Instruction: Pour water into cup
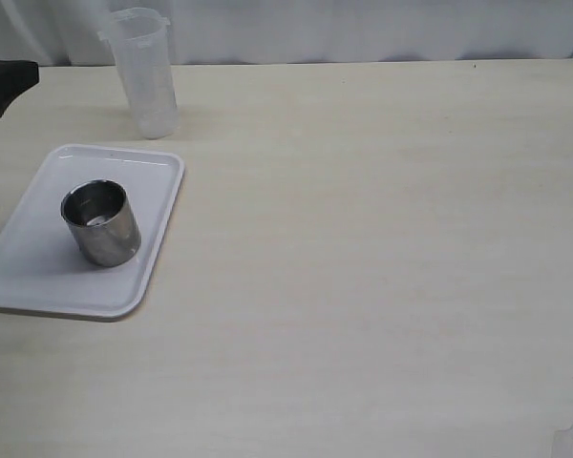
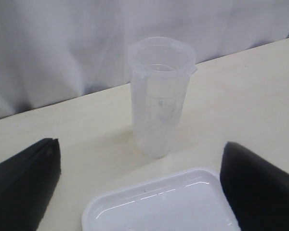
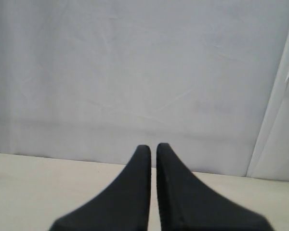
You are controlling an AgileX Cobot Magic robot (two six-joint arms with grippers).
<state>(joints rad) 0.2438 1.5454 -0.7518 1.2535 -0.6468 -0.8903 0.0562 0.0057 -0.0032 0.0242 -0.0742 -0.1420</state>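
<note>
Water (image 2: 156,140) barely shows through the beaker (image 2: 160,91); left hand (image 1: 10,81) cut off.

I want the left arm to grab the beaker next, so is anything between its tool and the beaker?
Nothing visible does. The open left tool faces the translucent beaker across bare table. The white tray holding the steel cup lies flat beside that path, not touching the beaker.
</note>
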